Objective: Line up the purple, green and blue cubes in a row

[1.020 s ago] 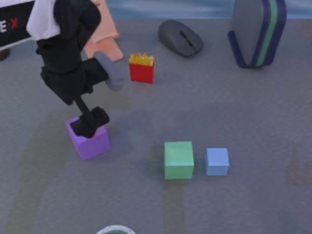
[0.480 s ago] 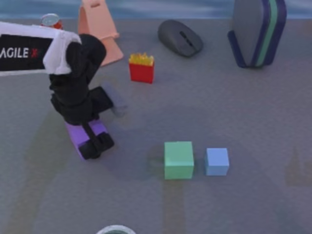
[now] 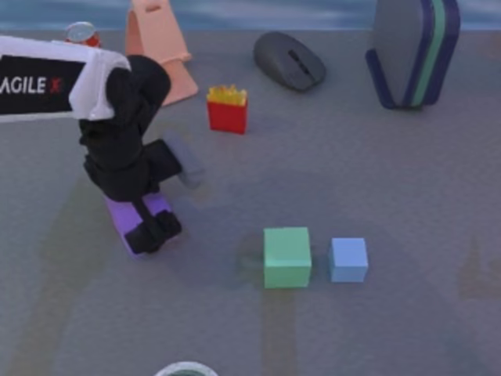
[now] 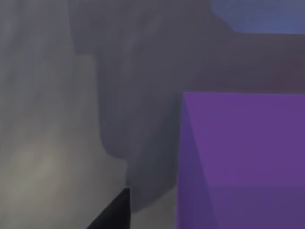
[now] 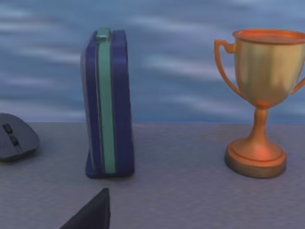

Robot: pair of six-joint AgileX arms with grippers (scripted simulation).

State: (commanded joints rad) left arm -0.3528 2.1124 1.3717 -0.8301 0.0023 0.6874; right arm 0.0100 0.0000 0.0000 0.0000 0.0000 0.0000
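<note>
The violet-purple cube (image 3: pixel 159 204) sits left of centre, mostly under my left gripper (image 3: pixel 153 229), which has come down over it. In the left wrist view the purple cube (image 4: pixel 243 157) fills one side, and one dark fingertip (image 4: pixel 116 214) stands apart from its face with table showing between, so the gripper is open around it. The mint green cube (image 3: pixel 286 257) and the pale blue cube (image 3: pixel 348 260) rest side by side near the middle. My right arm is outside the top view; one fingertip (image 5: pixel 95 212) shows in its wrist view, with nothing held.
At the back stand a red fries box (image 3: pixel 227 110), a grey mouse (image 3: pixel 290 61), a blue-and-green case (image 3: pixel 413 51), an orange cone-like sign (image 3: pixel 160 47) and a can (image 3: pixel 81 33). A gold trophy (image 5: pixel 262 95) shows in the right wrist view. A white round rim (image 3: pixel 185 370) sits at the front edge.
My left arm swung forward and lowered its gripper onto the purple cube during the first half second. Since then it has barely moved. The green and blue cubes have stayed put.
</note>
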